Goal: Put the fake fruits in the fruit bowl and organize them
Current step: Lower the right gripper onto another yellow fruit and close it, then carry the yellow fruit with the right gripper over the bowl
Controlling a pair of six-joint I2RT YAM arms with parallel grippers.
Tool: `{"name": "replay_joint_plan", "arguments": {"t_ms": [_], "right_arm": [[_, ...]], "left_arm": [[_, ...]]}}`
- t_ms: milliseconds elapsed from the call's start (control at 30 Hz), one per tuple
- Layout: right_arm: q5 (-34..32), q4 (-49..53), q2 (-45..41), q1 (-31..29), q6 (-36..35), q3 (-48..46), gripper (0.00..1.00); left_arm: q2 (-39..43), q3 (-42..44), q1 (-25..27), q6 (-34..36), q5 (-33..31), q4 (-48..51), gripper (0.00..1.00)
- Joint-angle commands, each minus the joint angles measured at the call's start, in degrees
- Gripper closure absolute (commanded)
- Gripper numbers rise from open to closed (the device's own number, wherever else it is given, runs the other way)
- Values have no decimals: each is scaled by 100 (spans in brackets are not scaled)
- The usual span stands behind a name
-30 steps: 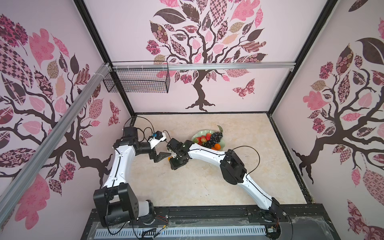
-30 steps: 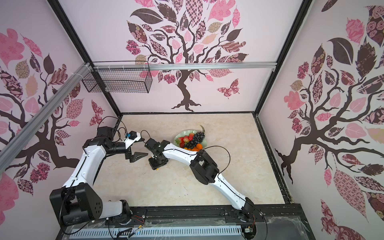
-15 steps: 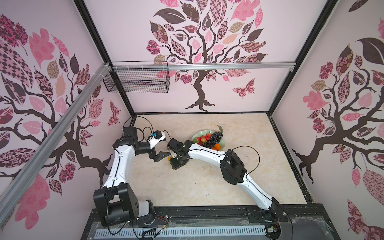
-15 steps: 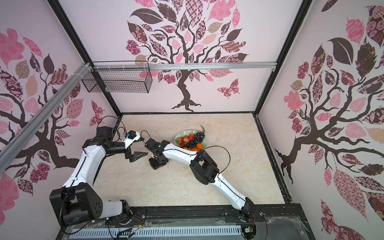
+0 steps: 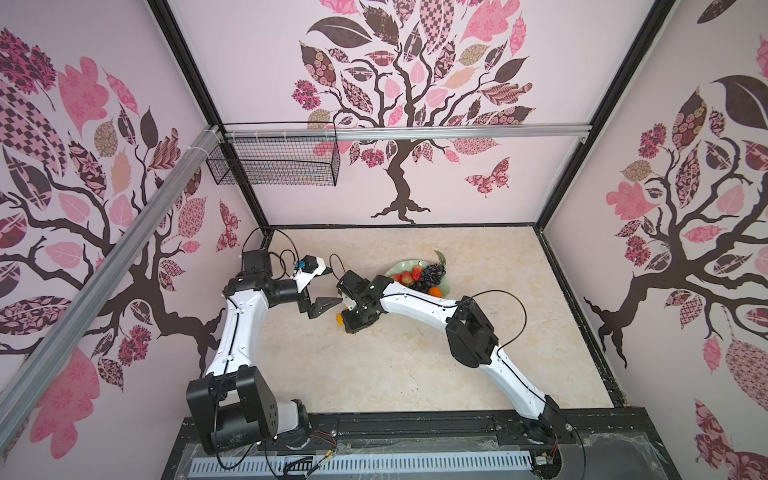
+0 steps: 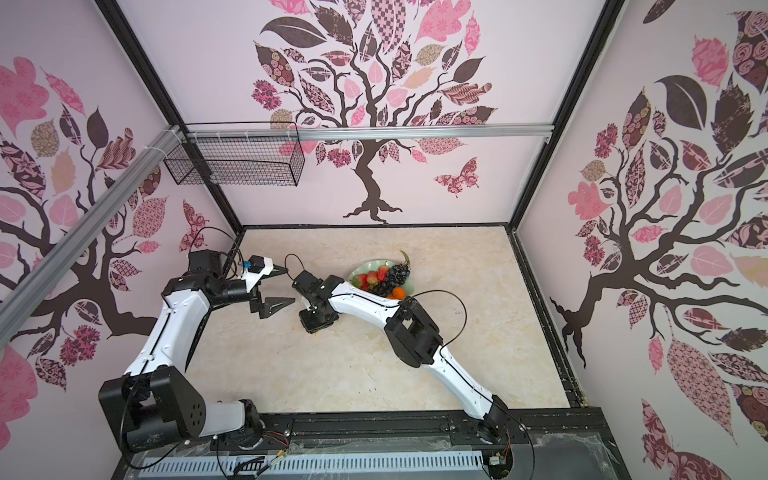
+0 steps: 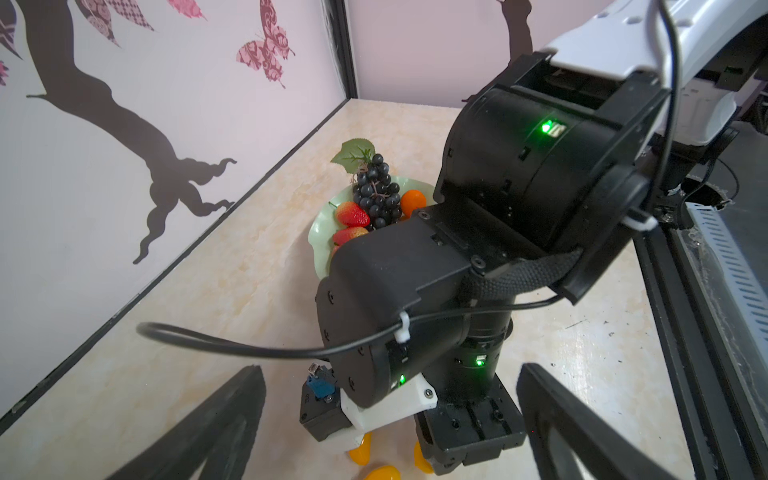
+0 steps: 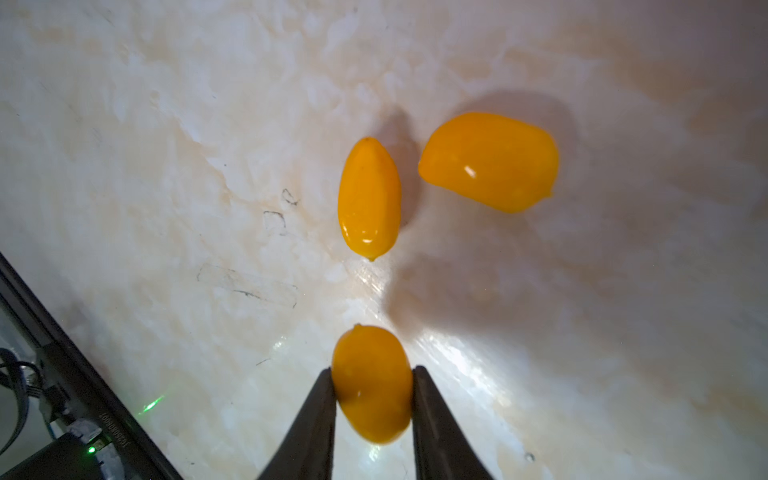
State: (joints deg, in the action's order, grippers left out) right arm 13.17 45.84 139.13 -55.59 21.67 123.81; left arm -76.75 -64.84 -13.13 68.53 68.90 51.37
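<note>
My right gripper (image 8: 372, 372) points down at the table and is shut on a small yellow-orange kumquat (image 8: 372, 384). Two more kumquats (image 8: 369, 197) (image 8: 490, 162) lie loose on the table just beyond it. In both top views the right gripper (image 5: 353, 322) is left of the fruit bowl (image 5: 446, 282), a pale green dish holding a dark grape bunch (image 5: 430, 274), red strawberries (image 5: 409, 276) and a tangerine (image 5: 435, 291). My left gripper (image 5: 332, 286) is open and empty, facing the right wrist from close by. The left wrist view shows kumquats (image 7: 360, 451) under that wrist.
A black wire basket (image 5: 274, 166) hangs on the rail at the back left, well above the table. Walls close the table on three sides. A black rail (image 5: 415, 428) with both arm bases runs along the front edge.
The right gripper's jaws have narrowed onto the kumquat. Both arms have stayed almost where they were.
</note>
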Motion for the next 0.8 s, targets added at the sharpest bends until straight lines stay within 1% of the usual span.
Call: {"name": "replay_joint_plan", "arguments": {"t_ms": [0,33,167,300,433,600,767], "right_arm": [[-135,-52,-913,142,66,-309,69],[-154,-89,-1041,189,74,-442,68],[-191,-368,-1607,408,147,-1186,69],[-243,-716,-2205,677,206,-2090,69],[-341,-908,-2706,959,228,-2848,69],[-408,-1077,-3209,1327,245,-3527,72],[-540,-1095,-3483,1570,184,-3941,72]], "left_arm": [[63,-133,26,-883,358,-896,1],[68,-110,54,-1027,360,-1058,1],[48,-78,341,-1033,251,-1059,1],[54,18,876,-1070,-113,-1092,1],[24,200,1336,-1269,-437,-1434,1],[-9,335,1790,-1353,-739,-1657,1],[-105,366,2155,-1316,-898,-1642,2]]}}
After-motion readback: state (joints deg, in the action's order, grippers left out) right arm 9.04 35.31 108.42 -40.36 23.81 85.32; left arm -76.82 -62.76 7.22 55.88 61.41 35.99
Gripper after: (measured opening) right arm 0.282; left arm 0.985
